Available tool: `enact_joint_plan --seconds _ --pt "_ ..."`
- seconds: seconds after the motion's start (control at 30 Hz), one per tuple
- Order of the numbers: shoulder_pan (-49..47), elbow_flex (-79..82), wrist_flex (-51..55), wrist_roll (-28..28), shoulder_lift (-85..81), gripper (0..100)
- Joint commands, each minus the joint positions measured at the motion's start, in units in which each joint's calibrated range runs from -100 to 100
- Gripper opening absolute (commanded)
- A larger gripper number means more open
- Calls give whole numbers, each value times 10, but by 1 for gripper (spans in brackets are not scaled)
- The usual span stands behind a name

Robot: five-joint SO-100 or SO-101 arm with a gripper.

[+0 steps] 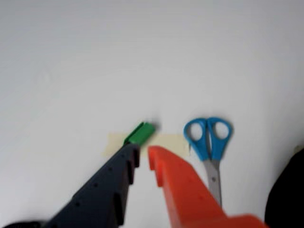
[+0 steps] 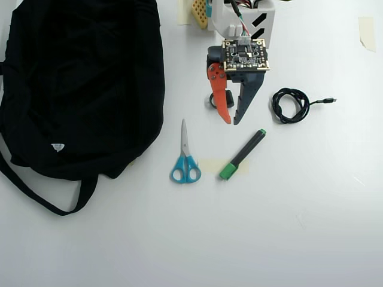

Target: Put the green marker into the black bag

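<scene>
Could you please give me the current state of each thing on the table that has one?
green marker: capped, lying flat, not gripped.
black bag: lying slumped on the table.
scissors: closed, flat.
black cable: coiled.
gripper: jaws slightly open, empty.

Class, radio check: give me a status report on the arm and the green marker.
Gripper open, empty, above table. Green marker flat on table, ungrasped, just ahead of the gripper. Black bag at overhead left; scissors lie between marker and bag.
</scene>
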Motion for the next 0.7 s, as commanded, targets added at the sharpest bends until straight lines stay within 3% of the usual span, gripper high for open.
enact_joint_plan --seconds 0.0,0.4,0.67 --pt "-12 -22 23 -2 -24 2" --pt "-28 -16 66 -3 -14 2" --pt "-10 -15 124 -36 -14 2"
